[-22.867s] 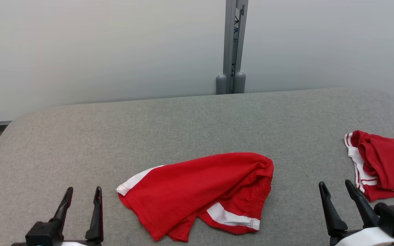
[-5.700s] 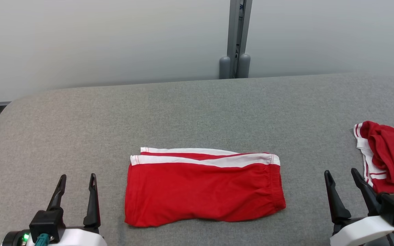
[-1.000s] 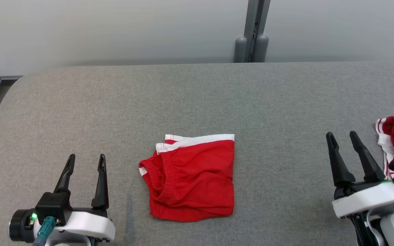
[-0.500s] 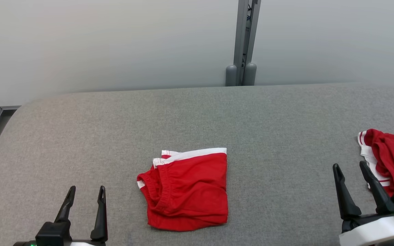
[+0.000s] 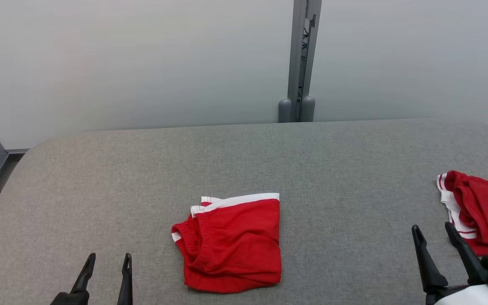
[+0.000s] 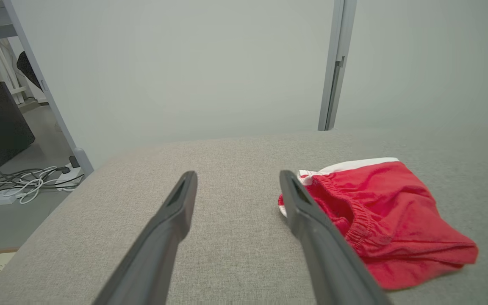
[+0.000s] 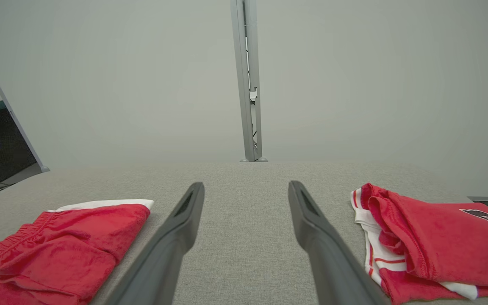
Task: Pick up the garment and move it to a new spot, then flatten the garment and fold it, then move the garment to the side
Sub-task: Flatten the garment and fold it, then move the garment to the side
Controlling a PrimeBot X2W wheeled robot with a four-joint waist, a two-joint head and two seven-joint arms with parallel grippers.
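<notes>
Several layers of thin red cloth make up the folded garment (image 5: 231, 245), which lies on the grey bench (image 5: 142, 169) in front of the upright post (image 5: 301, 63). It sits slightly to the left of the post's line and towards the near edge. A second red garment (image 5: 481, 212) lies far to the right of the post, well apart from the first.

I judge the cloth to be light, soft and limp, neither slippery nor fragile. Lifted by one corner, it would probably sag and the fold would fall open. The gathered elastic waistband (image 5: 197, 241) on the side farther left of the post looks thicker and should give firm purchase. The straight folded edge on the side nearer the post's line is a neat place to pinch through every layer at once. Taking both sides together should keep the stack square while it travels sideways.

Left jaws and right jaws both stand spread and empty, low at the near edge, one far to each side of the post's line. Neither touches cloth.
</notes>
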